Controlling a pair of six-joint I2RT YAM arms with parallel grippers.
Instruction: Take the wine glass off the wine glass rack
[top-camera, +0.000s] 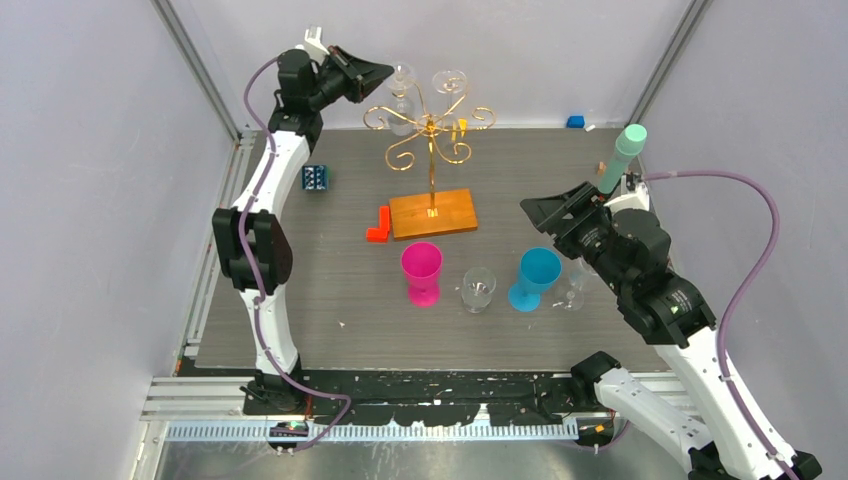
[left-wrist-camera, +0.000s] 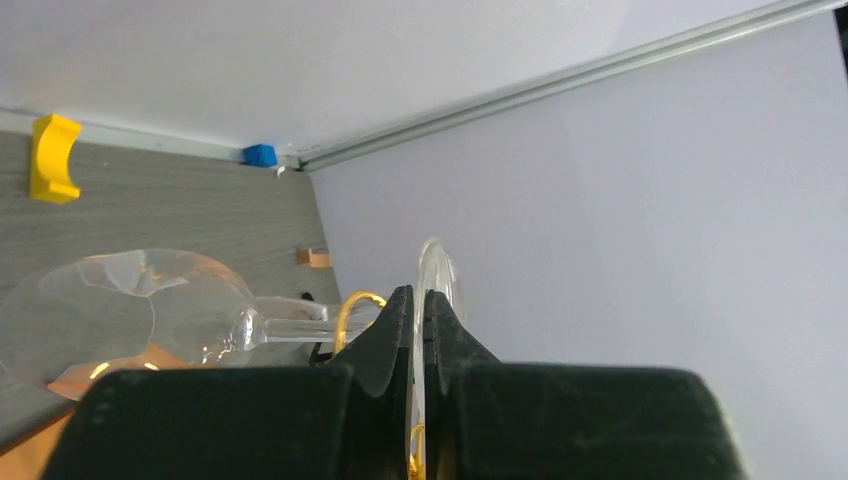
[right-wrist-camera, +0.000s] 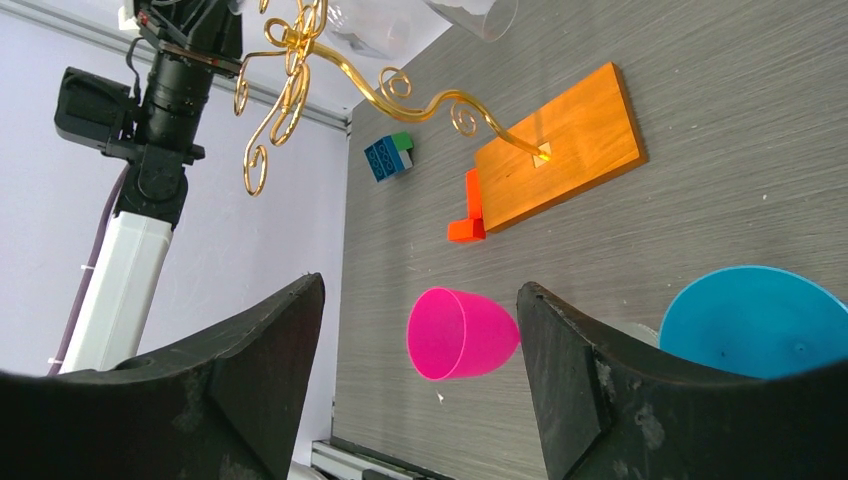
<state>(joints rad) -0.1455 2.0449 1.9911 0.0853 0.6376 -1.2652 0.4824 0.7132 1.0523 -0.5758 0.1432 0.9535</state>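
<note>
Left gripper was pinched on the foot of the glass, whose stem lay in a rack hook just beside its fingers. A sideways pull could snag the stem and tip the rack.

Left arm and right arm: white tubular links joined by black joint housings. A lilac cable runs loose along each arm to the wrist. Fingers are matte black, wedge-shaped, with scuffed faces.
</note>
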